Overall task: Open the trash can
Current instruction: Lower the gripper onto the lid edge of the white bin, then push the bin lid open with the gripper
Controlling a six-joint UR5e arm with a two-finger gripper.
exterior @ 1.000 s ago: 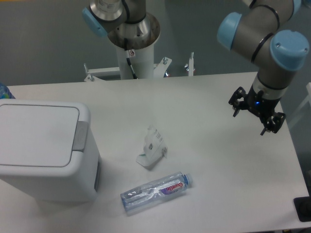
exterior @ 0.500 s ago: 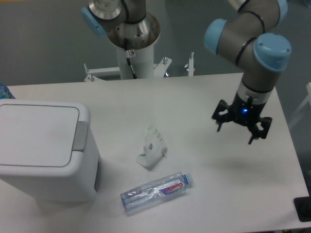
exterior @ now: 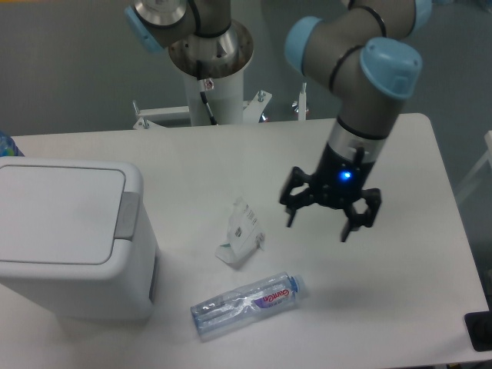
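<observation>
White moulded plastic — that is what the trash can [exterior: 73,238] looks to be made of, a big boxy bin with rounded corners sitting at the left edge of the surface [exterior: 231,154], its flat lid down. From the one fixed camera I see my gripper [exterior: 330,215] hanging above the surface right of centre, well apart from the bin, its fingers spread wide and holding nothing. Between us lie a crumpled white wrapper [exterior: 242,234] and a clear plastic bottle [exterior: 246,301] on its side, nearer the front. I judge the bin stiff and smooth-walled, probably light for its bulk, so a sideways shove could slide it rather than open it. The place to act is the grey push tab [exterior: 127,216] along the lid's right edge — I would press straight down there, not pinch the slippery lid rim.
</observation>
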